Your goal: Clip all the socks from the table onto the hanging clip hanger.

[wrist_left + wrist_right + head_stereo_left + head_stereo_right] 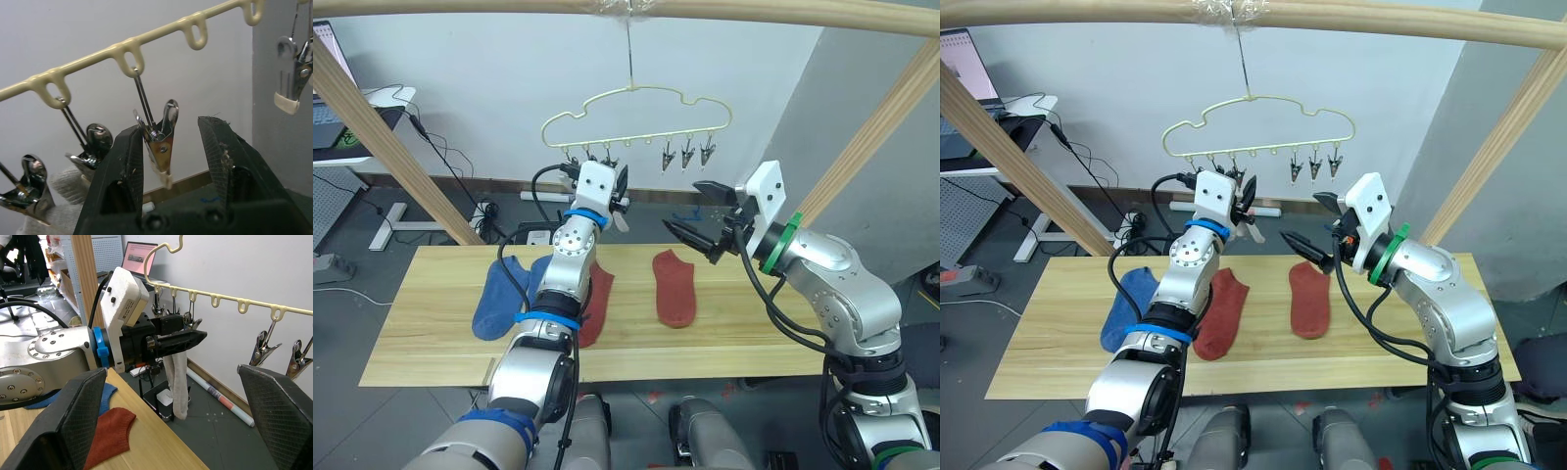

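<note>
Left wrist view: left tool (pixel 171 142) is sitting spread around the third metal clip (pixel 160 134) of the clip hanger (pixel 127 46), black fingers (pixel 122 166) on either side of the clip's handles, not squeezing yet as far as I can tell. A light grey sock (pixel 177 382) is hanging from the clips just outboard of it; in the right wrist view it's dangling straight down below the left tool, long axis vertical.

Right tool (pixel 700 217) is hovering wide open and empty, level with the left tool and well apart from it, above the far edge of the tabletop (pixel 440 343). Three free clips (pixel 686 154) are hanging just above and slightly left of it.

Still lying on the tabletop: blue sock (pixel 499 294) at the left, one rust-red sock (pixel 1219 308) partly hidden behind the left arm, second rust-red sock (pixel 674 286) near the middle, long axis running front to back, toe toward the robot. Can't tell whether a second blue one is lying under or beside the first.

Key relation, my read: the middle rust-red sock is lying below and slightly left of the right tool, so the right arm is the nearer one for that pick, while the left tool is already positioned to pinch the clip open.
</note>
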Robot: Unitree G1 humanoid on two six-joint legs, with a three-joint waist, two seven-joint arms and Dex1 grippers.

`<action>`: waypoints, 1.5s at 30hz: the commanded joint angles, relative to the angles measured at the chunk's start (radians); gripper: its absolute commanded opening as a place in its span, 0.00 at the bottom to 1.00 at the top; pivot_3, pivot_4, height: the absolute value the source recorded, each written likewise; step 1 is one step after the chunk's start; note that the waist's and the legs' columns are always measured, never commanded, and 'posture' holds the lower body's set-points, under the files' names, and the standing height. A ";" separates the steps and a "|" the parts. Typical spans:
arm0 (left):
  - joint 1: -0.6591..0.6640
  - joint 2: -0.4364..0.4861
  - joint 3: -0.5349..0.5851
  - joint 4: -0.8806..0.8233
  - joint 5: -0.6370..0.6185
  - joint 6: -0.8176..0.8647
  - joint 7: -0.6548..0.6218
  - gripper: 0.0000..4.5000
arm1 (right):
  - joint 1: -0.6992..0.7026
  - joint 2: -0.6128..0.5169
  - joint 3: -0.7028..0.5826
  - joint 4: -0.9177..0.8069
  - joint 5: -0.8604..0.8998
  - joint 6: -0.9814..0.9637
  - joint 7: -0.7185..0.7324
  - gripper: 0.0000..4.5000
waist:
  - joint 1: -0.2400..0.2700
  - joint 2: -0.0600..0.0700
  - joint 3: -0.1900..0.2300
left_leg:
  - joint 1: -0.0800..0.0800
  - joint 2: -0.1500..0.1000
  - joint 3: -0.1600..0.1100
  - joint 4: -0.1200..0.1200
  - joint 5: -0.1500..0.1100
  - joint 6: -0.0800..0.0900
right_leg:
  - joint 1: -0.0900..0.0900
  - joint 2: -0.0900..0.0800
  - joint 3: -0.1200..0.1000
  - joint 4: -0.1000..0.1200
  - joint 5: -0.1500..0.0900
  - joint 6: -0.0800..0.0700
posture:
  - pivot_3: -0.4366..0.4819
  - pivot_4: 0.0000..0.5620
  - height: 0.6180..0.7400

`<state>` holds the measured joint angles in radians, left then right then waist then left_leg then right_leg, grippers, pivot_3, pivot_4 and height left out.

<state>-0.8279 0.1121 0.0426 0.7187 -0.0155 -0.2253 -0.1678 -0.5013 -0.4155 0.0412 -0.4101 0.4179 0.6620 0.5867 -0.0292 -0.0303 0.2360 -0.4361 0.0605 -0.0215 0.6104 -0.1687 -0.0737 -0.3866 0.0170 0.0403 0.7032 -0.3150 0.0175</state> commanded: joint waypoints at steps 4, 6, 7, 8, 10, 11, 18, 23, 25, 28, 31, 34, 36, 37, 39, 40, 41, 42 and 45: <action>-0.037 -0.007 -0.002 -0.014 -0.010 -0.029 -0.020 0.44 | -0.017 -0.001 -0.016 -0.011 0.007 -0.017 -0.006 1.00 | 0.000 0.000 0.000 | 0.000 0.000 0.000 0.000 0.000 0.000 | 0.000 0.000 0.000 0.000 0.000 0.000 | 0.44 0.35 1.00; -0.037 -0.009 0.000 -0.014 -0.012 -0.028 -0.024 0.44 | -0.018 -0.001 -0.016 -0.008 0.007 -0.019 -0.006 1.00 | 0.000 0.000 0.000 | 0.000 0.000 0.000 0.000 0.000 0.000 | 0.000 0.000 0.000 0.000 0.000 0.000 | 0.44 0.35 1.00; -0.037 -0.010 0.000 -0.014 -0.012 -0.028 -0.025 0.44 | -0.018 -0.001 -0.017 -0.008 0.007 -0.020 -0.006 1.00 | 0.000 0.000 0.000 | 0.000 0.000 0.000 0.000 0.000 0.000 | 0.000 0.000 0.000 0.000 0.000 0.000 | 0.44 0.35 1.00; -0.038 -0.010 0.001 -0.012 -0.012 -0.029 -0.025 0.44 | -0.019 -0.001 -0.016 -0.006 0.006 -0.021 -0.006 1.00 | 0.000 0.000 0.000 | 0.000 0.000 0.000 0.000 0.000 0.000 | 0.000 0.000 0.000 0.000 0.000 0.000 | 0.44 0.35 1.00; -0.039 -0.011 0.001 -0.011 -0.012 -0.030 -0.024 0.44 | -0.019 -0.001 -0.016 -0.005 0.006 -0.022 -0.006 1.00 | 0.000 0.000 0.000 | 0.000 0.000 0.000 0.000 0.000 0.000 | 0.000 0.000 0.000 0.000 0.000 0.000 | 0.44 0.35 1.00; -0.039 -0.011 0.002 -0.011 -0.012 -0.031 -0.022 0.44 | -0.018 0.000 -0.016 -0.004 0.007 -0.021 -0.006 1.00 | 0.000 0.000 0.000 | 0.000 0.000 0.000 0.000 0.000 0.000 | 0.000 0.000 0.000 0.000 0.000 0.000 | 0.44 0.35 1.00; -0.043 -0.011 0.003 -0.006 -0.010 -0.034 -0.017 0.44 | -0.020 -0.002 -0.016 -0.001 0.006 -0.023 -0.004 1.00 | 0.000 0.000 0.000 | 0.000 0.000 0.000 0.000 0.000 0.000 | 0.000 0.000 0.000 0.000 0.000 0.000 | 0.43 0.35 1.00; -0.042 -0.011 0.006 -0.011 -0.015 -0.039 -0.022 0.35 | -0.021 0.000 -0.015 -0.002 0.007 -0.022 -0.005 1.00 | 0.000 0.000 0.000 | 0.000 0.000 0.000 0.000 0.000 0.000 | 0.000 0.000 0.000 0.000 0.000 0.000 | 0.44 0.36 1.00; -0.042 -0.011 0.007 -0.012 -0.018 -0.040 -0.023 0.25 | -0.020 0.000 -0.015 -0.002 0.007 -0.022 -0.005 1.00 | 0.000 0.000 0.000 | 0.000 0.000 0.000 0.000 0.000 0.000 | 0.000 0.000 0.000 0.000 0.000 0.000 | 0.44 0.36 1.00; -0.042 -0.012 0.007 -0.011 -0.019 -0.040 -0.023 0.08 | -0.016 0.000 -0.015 -0.004 0.007 -0.022 -0.005 1.00 | 0.000 0.000 0.000 | 0.000 0.000 0.000 0.000 0.000 0.000 | 0.000 0.000 0.000 0.000 0.000 0.000 | 0.44 0.36 1.00; -0.038 -0.015 0.005 -0.016 -0.020 -0.039 -0.024 0.06 | -0.013 0.001 -0.013 -0.008 0.007 -0.020 -0.007 1.00 | 0.000 0.000 0.000 | 0.000 0.000 0.000 0.000 0.000 0.000 | 0.000 0.000 0.000 0.000 0.000 0.000 | 0.43 0.35 1.00; -0.035 -0.019 0.003 -0.020 -0.021 -0.037 -0.024 0.06 | -0.009 0.002 -0.013 -0.010 0.008 -0.020 -0.008 1.00 | 0.000 0.000 0.000 | 0.000 0.000 0.000 0.000 0.000 0.000 | 0.000 0.000 0.000 0.000 0.000 0.000 | 0.43 0.35 1.00; -0.031 -0.020 0.002 -0.026 -0.020 -0.034 -0.025 0.06 | 0.004 -0.002 -0.005 -0.011 0.001 -0.022 -0.007 1.00 | 0.000 0.000 0.000 | 0.000 0.000 0.000 0.000 0.000 0.000 | 0.000 0.000 0.000 0.000 0.000 0.000 | 0.44 0.35 1.00; -0.029 -0.020 0.001 -0.031 -0.021 -0.030 -0.026 0.06 | 0.011 -0.004 0.000 -0.010 -0.005 -0.025 -0.006 1.00 | 0.000 0.000 0.000 | 0.000 0.000 0.000 0.000 0.000 0.000 | 0.000 0.000 0.000 0.000 0.000 0.000 | 0.44 0.35 1.00; -0.022 -0.019 0.001 -0.044 -0.023 -0.019 -0.031 0.06 | 0.024 -0.006 0.011 -0.006 -0.017 -0.028 -0.007 1.00 | 0.000 0.000 0.000 | 0.000 0.000 0.000 0.000 0.000 0.000 | 0.000 0.000 0.000 0.000 0.000 0.000 | 0.44 0.34 1.00; -0.018 -0.015 0.000 -0.051 -0.021 -0.014 -0.033 0.06 | 0.030 -0.008 0.019 0.006 -0.031 -0.035 -0.008 1.00 | 0.000 0.000 0.000 | 0.000 0.000 0.000 0.000 0.000 0.000 | 0.000 0.000 0.000 0.000 0.000 0.000 | 0.44 0.34 1.00; -0.013 -0.013 0.001 -0.058 -0.023 -0.003 -0.037 0.06 | 0.036 -0.010 0.023 0.016 -0.039 -0.040 -0.009 1.00 | 0.000 0.000 0.000 | 0.000 0.000 0.000 0.000 0.000 0.000 | 0.000 0.000 0.000 0.000 0.000 0.000 | 0.45 0.34 1.00; -0.009 -0.012 0.002 -0.064 -0.028 0.009 -0.042 0.06 | 0.038 -0.011 0.024 0.024 -0.045 -0.044 -0.009 1.00 | 0.000 0.000 0.000 | 0.000 0.000 0.000 0.000 0.000 0.000 | 0.000 0.000 0.000 0.000 0.000 0.000 | 0.45 0.34 1.00; -0.002 -0.014 0.006 -0.084 -0.042 0.021 -0.058 0.06 | 0.036 -0.010 0.019 0.030 -0.050 -0.047 -0.006 1.00 | 0.000 0.000 0.000 | 0.000 0.000 0.000 0.000 0.000 0.000 | 0.000 0.000 0.000 0.000 0.000 0.000 | 0.45 0.33 1.00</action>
<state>-0.8305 0.1018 0.0482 0.6901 -0.0442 -0.2030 -0.2122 -0.4559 -0.4203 0.0690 -0.3582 0.3719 0.6402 0.5831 -0.0288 -0.0303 0.2360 -0.4361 0.0603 -0.0212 0.6105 -0.1686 -0.0737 -0.3866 0.0169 0.0404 0.7036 -0.3150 0.0175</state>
